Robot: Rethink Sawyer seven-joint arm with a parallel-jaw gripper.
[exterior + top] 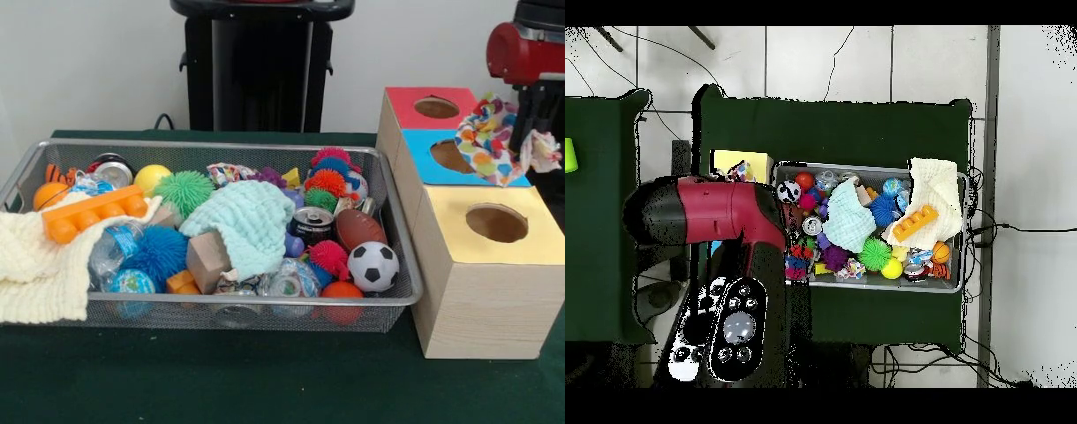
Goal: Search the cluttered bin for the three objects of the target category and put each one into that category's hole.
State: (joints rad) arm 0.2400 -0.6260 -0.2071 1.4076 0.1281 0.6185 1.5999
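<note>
A spotted multicoloured cloth (pixel 488 139) hangs in the air over the yellow box, at the right of the front view. My gripper (pixel 523 132) comes down from the red arm (pixel 525 51) and is shut on that cloth; the fabric hides its fingertips. In the wire bin (pixel 221 146) a mint green cloth (pixel 249 223) lies on the clutter in the middle. A cream cloth (pixel 37 265) drapes over the bin's left rim. In the overhead view the arm (pixel 715 212) covers most of the boxes, while the mint cloth (pixel 848 215) and cream cloth (pixel 936 190) show.
Three boxes stand in a row right of the bin: red (pixel 404 108), blue (pixel 419 163) and yellow (pixel 455 231), each with a hole on top. The bin holds balls, spiky toys, a soda can (pixel 312 225), a wooden block (pixel 207 259) and an orange brick (pixel 93 212).
</note>
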